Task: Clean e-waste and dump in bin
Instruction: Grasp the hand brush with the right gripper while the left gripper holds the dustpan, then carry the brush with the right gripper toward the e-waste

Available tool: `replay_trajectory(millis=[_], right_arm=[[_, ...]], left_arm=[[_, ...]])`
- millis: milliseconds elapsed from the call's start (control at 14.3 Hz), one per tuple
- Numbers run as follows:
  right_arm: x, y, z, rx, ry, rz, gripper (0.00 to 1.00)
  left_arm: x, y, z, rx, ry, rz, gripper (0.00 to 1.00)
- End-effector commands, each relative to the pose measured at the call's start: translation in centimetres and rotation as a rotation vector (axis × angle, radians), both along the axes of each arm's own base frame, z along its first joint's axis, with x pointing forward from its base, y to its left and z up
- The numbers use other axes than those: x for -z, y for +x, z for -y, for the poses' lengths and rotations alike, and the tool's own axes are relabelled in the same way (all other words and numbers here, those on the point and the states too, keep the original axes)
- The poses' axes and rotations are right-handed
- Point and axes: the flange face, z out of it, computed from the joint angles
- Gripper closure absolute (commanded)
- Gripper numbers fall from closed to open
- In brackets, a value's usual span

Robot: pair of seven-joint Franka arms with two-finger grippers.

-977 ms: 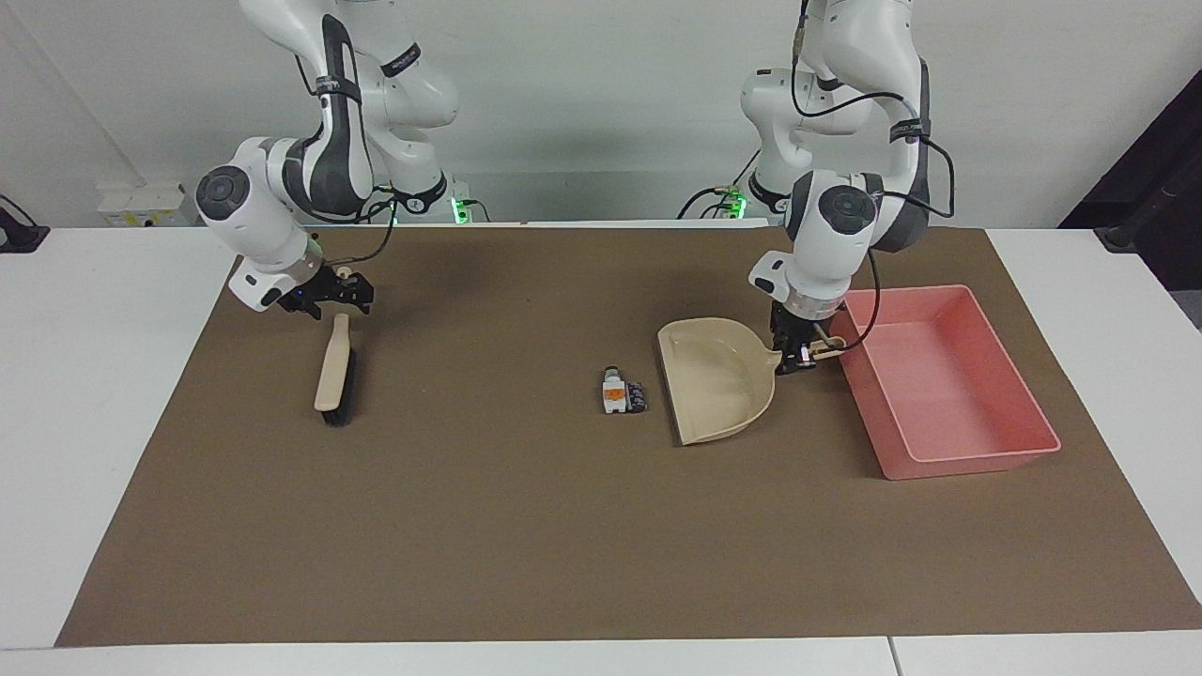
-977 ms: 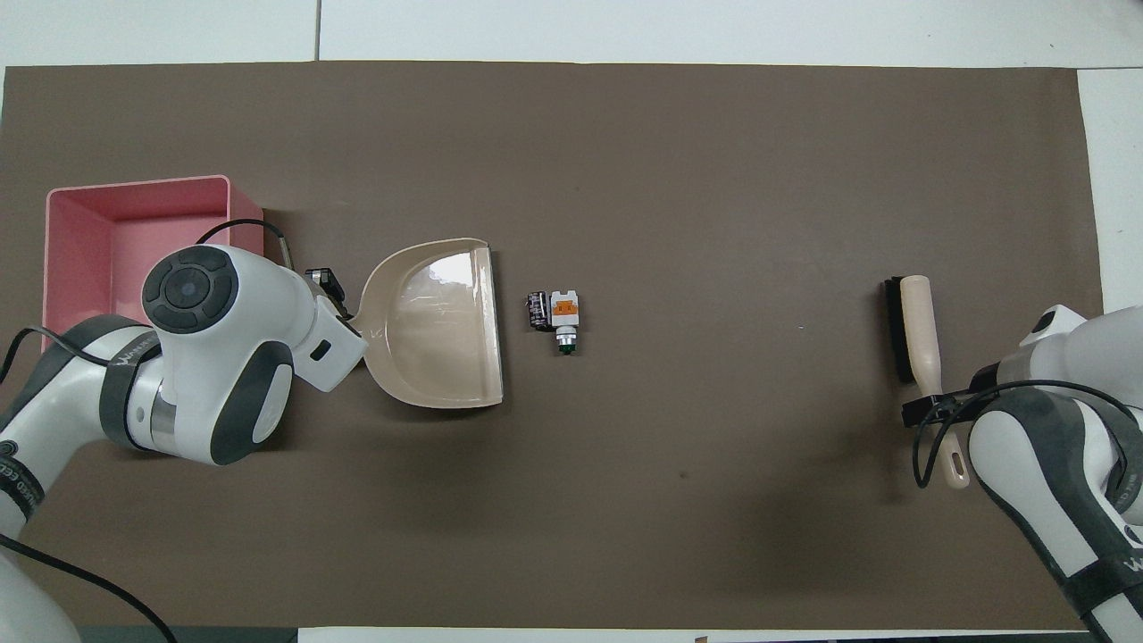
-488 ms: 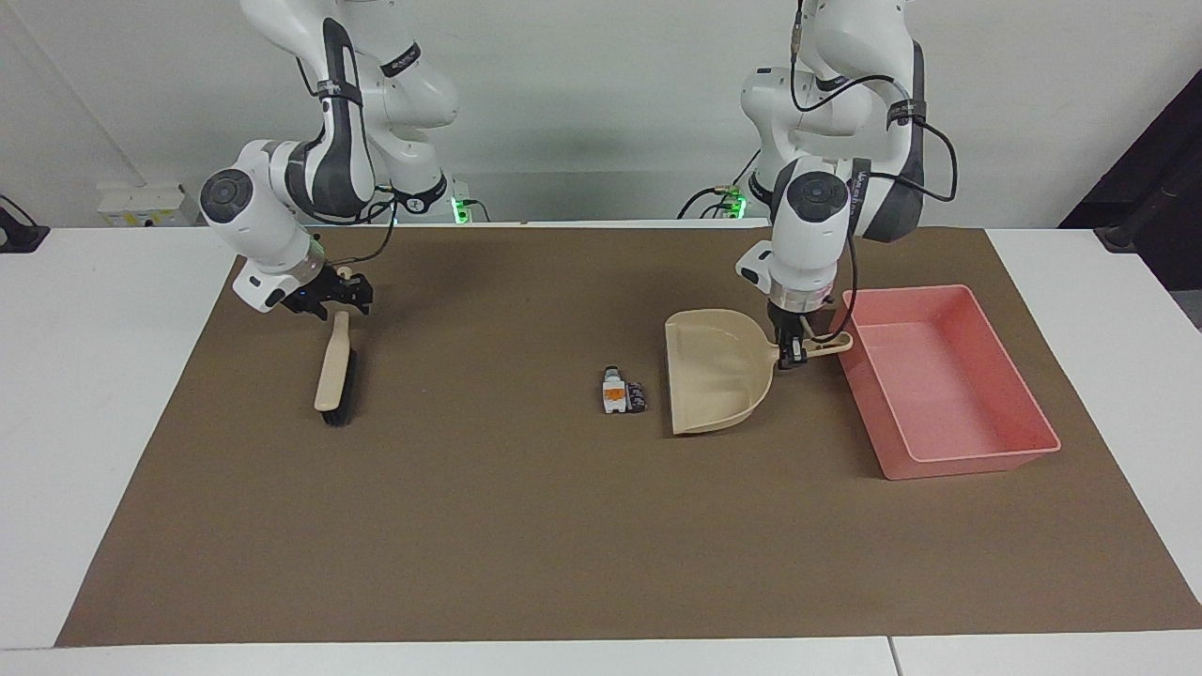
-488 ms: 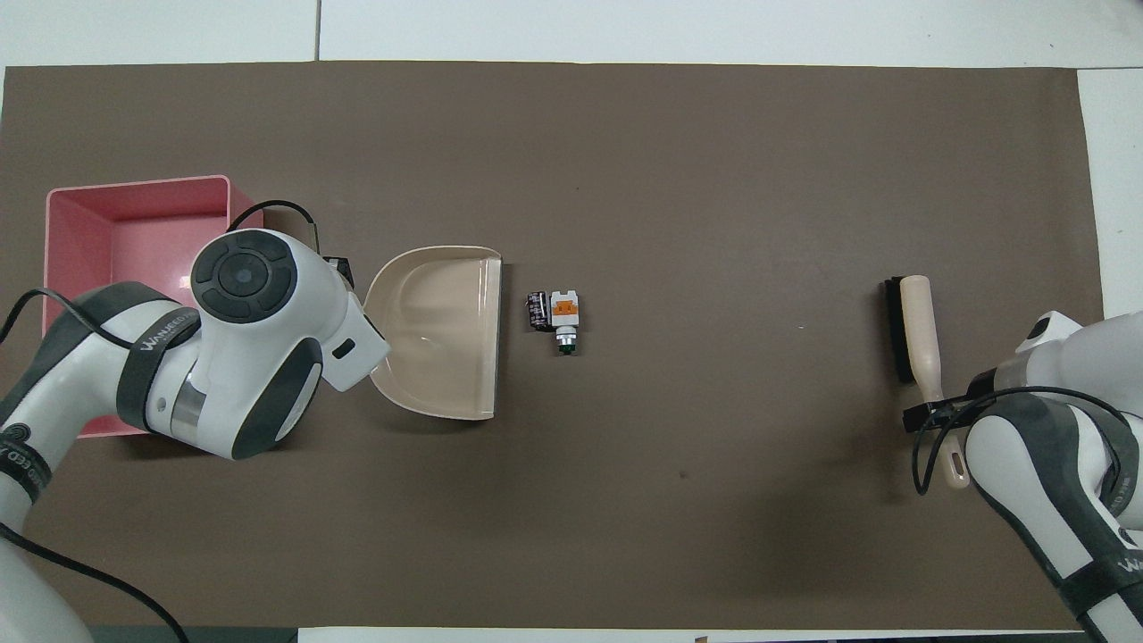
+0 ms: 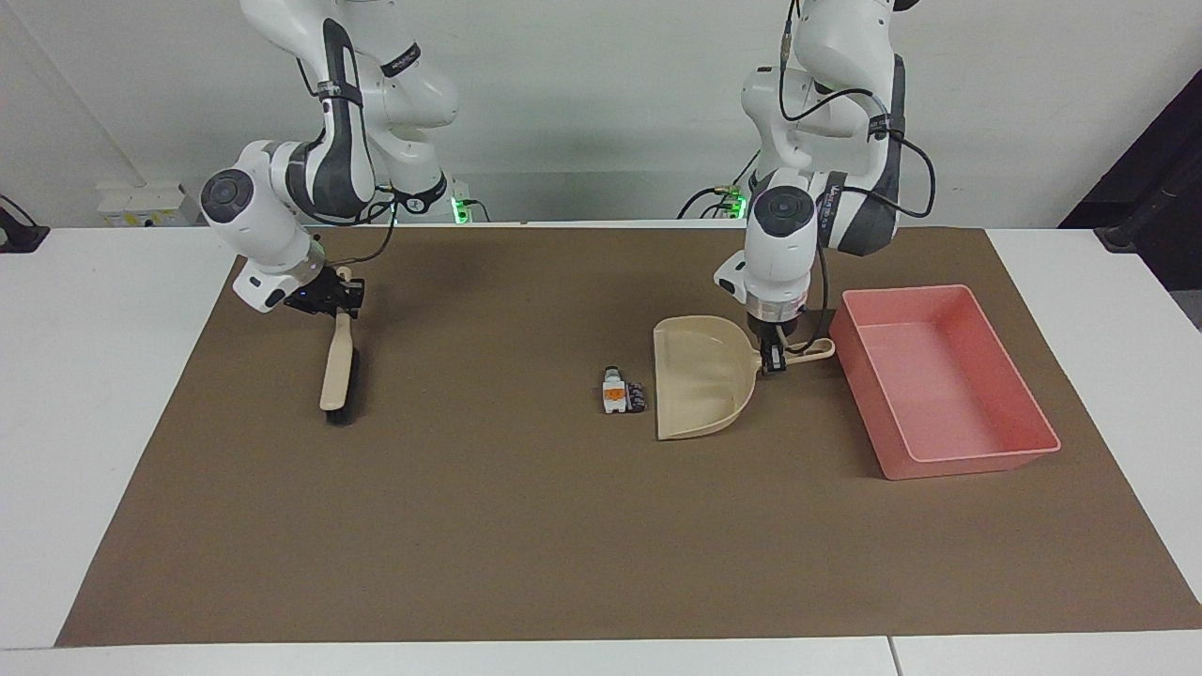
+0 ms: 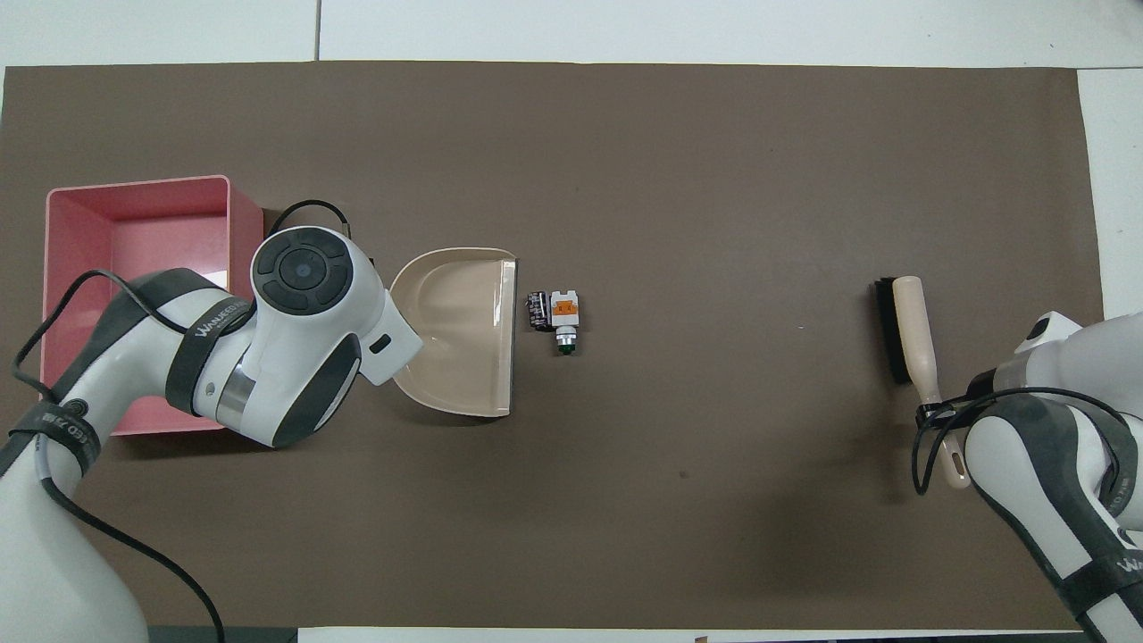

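The e-waste lies mid-mat: a white scrap with an orange patch point(image 5: 614, 391) point(image 6: 565, 313) touching a small dark chip point(image 5: 636, 397) point(image 6: 537, 311). My left gripper point(image 5: 775, 357) is shut on the handle of the beige dustpan point(image 5: 700, 385) point(image 6: 460, 330). The dustpan's open edge faces the scraps, a small gap from the dark chip. In the overhead view my left wrist hides that gripper. The pink bin point(image 5: 939, 385) point(image 6: 134, 232) stands beside the dustpan at the left arm's end. My right gripper point(image 5: 340, 296) point(image 6: 933, 413) is shut on the handle of the brush point(image 5: 336, 371) point(image 6: 897, 330).
A brown mat point(image 5: 526, 526) covers the white table point(image 5: 103, 376). The brush lies on the mat at the right arm's end, bristles dark, handle pointing toward the robots.
My left gripper has carried the dustpan toward the scraps and levelled it. My right gripper has closed on the brush handle, and the brush has shifted slightly.
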Motion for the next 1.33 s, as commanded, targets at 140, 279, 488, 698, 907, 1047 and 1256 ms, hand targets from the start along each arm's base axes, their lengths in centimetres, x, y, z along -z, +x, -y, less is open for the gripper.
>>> replay_trajectory(millis=[140, 279, 488, 698, 907, 1047, 1256], right_arm=[[-3.7, 2.7, -1.7, -0.059, 0.018, -0.061, 1.0], [-7.0, 4.9, -5.1, -0.099, 0.009, -0.106, 1.0], [-9.1, 6.6, -11.5, -0.141, -0.034, -0.124, 1.0], [-9.1, 5.7, -18.6, -0.117, -0.079, -0.111, 1.0], [-8.1, 5.1, -23.9, -0.098, -0.107, -0.087, 1.0], [-6.8, 5.1, -26.5, -0.089, -0.121, -0.072, 1.0], [-4.6, 5.5, -28.8, -0.075, -0.097, -0.047, 1.0]], left_arm=[[0.4, 0.2, 1.4, 0.005, 0.064, 0.013, 1.0], [0.5, 0.0, 1.4, 0.014, 0.074, 0.013, 1.0], [0.8, -0.3, 1.4, 0.018, 0.079, 0.009, 1.0], [0.9, -0.3, 1.2, 0.017, 0.079, 0.009, 1.0], [0.8, -0.3, 1.2, 0.019, 0.078, 0.01, 1.0], [0.8, -0.3, 1.3, 0.019, 0.077, 0.011, 1.0], [0.9, -0.3, 1.2, 0.019, 0.077, 0.011, 1.0]])
